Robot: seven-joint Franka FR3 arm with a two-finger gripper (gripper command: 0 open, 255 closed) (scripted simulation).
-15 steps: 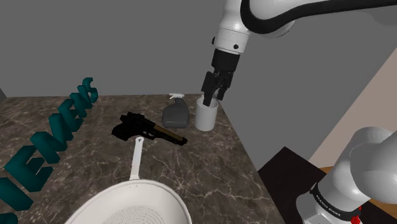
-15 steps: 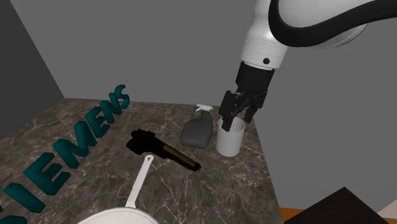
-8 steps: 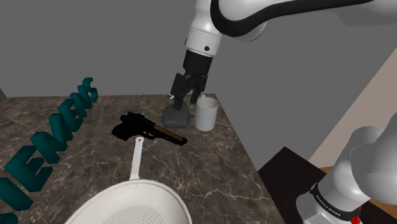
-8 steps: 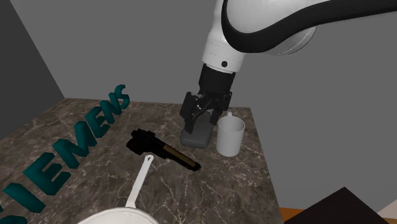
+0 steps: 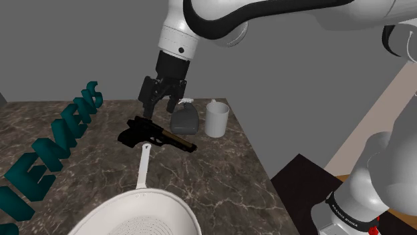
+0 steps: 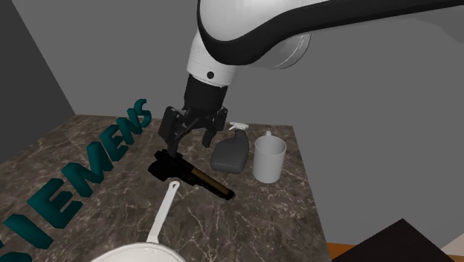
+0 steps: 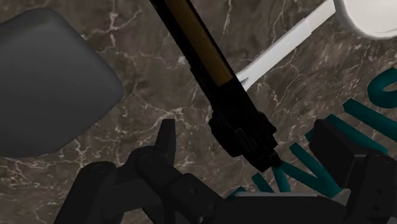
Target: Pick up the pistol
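Note:
A black pistol (image 5: 150, 135) with a brown barrel section lies flat on the dark marble counter (image 5: 220, 173). In the second exterior view the pistol (image 6: 182, 171) lies with its barrel toward the counter's near right. My gripper (image 5: 159, 108) hangs open a little above the grip end, also seen from the second camera as the gripper (image 6: 189, 143). In the wrist view the gripper (image 7: 248, 137) has its fingers (image 7: 167, 137) standing apart on either side of the pistol (image 7: 235, 114), above it and not touching it.
A grey spray bottle (image 5: 185, 120) lies just right of the pistol, with a white mug (image 5: 216, 119) beyond it near the counter's right edge. A white colander (image 5: 137, 217) points its handle at the pistol. Teal SIEMENS letters (image 5: 60, 143) lie along the left.
The arm has swung left, carrying the gripper from above the mug, over the spray bottle, to above the pistol. The fingers stayed open. Nothing on the counter moved.

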